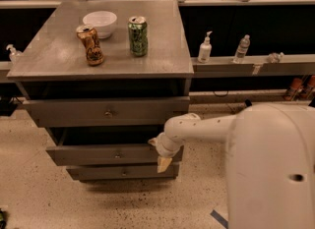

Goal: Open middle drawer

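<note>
A speckled floor and dark shelving surround a grey desk (49, 56) that carries a white bowl (100, 22), a green can (138, 36) and a brown can (91, 45). The middle drawer (88, 155) lies between the top drawer (74, 114) and the bottom drawer (98, 173). Its front seems drawn slightly forward, with a dark gap above it. The pincer (161, 158) is at that front's right end; it is spread wide. The pull appears to have stopped. The next move calls for a straight draw toward the near side without slipping off the edge.
</note>
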You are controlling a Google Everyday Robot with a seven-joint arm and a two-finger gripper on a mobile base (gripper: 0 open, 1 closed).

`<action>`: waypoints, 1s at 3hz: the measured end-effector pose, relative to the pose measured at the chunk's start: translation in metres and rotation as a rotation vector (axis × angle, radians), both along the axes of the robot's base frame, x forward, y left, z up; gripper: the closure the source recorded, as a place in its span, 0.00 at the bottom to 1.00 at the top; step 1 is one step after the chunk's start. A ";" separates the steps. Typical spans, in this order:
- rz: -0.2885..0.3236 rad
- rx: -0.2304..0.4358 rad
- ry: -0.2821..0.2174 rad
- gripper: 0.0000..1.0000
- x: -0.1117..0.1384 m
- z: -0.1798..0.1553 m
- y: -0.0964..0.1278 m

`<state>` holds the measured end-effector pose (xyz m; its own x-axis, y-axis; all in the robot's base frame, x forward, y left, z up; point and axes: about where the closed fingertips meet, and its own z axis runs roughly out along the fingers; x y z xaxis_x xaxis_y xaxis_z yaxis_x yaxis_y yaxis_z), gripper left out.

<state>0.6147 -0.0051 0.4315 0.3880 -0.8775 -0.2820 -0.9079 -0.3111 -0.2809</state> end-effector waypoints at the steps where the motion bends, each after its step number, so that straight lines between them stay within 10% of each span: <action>1: 0.044 0.048 0.126 0.12 -0.056 0.018 -0.010; 2: 0.038 0.061 0.165 0.00 -0.093 0.035 -0.023; 3: -0.003 0.051 0.097 0.00 -0.088 0.042 -0.029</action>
